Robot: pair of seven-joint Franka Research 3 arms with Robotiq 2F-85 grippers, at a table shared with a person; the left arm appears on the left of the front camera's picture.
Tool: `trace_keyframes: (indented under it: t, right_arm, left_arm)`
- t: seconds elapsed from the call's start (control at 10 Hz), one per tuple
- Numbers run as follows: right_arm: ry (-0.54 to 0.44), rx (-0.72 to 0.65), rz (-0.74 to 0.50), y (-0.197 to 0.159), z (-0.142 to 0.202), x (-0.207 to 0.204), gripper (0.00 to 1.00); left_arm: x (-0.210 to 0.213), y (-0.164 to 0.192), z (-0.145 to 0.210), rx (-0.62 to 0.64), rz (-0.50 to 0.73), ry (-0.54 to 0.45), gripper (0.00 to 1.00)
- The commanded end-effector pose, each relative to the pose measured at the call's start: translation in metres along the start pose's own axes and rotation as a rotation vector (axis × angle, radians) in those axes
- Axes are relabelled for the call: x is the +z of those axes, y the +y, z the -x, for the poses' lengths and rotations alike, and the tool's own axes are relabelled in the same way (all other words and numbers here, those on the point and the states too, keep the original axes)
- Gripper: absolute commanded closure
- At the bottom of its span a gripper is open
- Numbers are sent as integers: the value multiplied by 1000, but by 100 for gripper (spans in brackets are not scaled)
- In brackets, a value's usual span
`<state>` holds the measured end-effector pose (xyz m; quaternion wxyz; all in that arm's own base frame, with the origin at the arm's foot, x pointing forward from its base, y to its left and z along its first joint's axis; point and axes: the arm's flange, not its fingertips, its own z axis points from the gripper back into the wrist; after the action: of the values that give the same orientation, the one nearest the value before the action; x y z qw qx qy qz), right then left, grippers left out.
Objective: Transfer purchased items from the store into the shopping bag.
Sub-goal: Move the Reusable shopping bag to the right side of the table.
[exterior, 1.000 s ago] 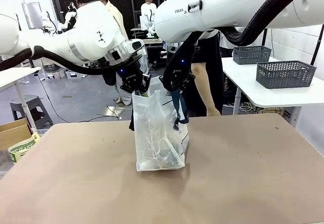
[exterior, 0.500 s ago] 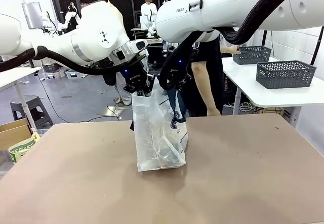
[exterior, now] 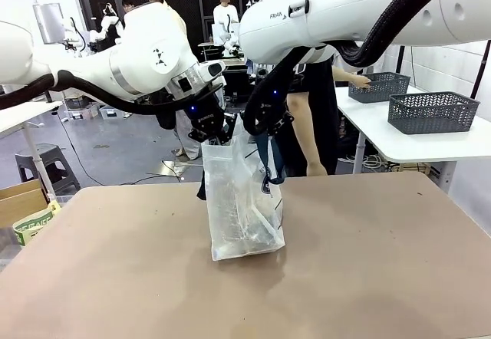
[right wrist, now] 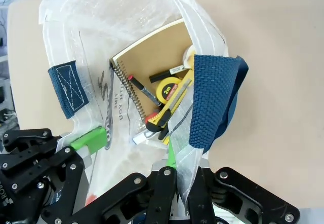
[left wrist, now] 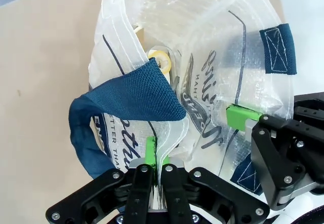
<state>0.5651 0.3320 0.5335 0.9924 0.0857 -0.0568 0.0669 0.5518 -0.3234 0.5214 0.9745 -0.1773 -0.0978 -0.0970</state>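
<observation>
Shopping bag (exterior: 242, 201) held by the rim, tape measure (right wrist: 167, 89) inside marked "2m"

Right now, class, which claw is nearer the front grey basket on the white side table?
Right. The right claw grips the rim of the shopping bag on the side toward the front grey basket; the left claw grips the opposite rim, farther off.

What we can read

We make out "2m" on the yellow tape measure (right wrist: 166, 89) inside the shopping bag (right wrist: 91, 41), and the letters "FRA" on the right arm (exterior: 285, 14). We also read "TTER THA" in navy capitals (left wrist: 119, 145) on the bag's wall; the script lettering (left wrist: 215, 107) beside it stays illegible.
</observation>
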Motion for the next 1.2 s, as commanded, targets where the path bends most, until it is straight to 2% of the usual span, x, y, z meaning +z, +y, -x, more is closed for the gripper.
trace_keyframes:
  t: [0.0,0.4,1.1]
  right_arm:
    - [-2,-2,0,-1,-1,0,100]
    - [-30,-72,-61,-5,-11,3,100]
    - [13,-52,-74,5,-30,-7,100]
  left_arm:
    - [1,-3,1,-24,-3,-10,100]
    - [0,-10,5,-28,-36,-10,100]
    - [-17,-34,-6,-79,-16,8,100]
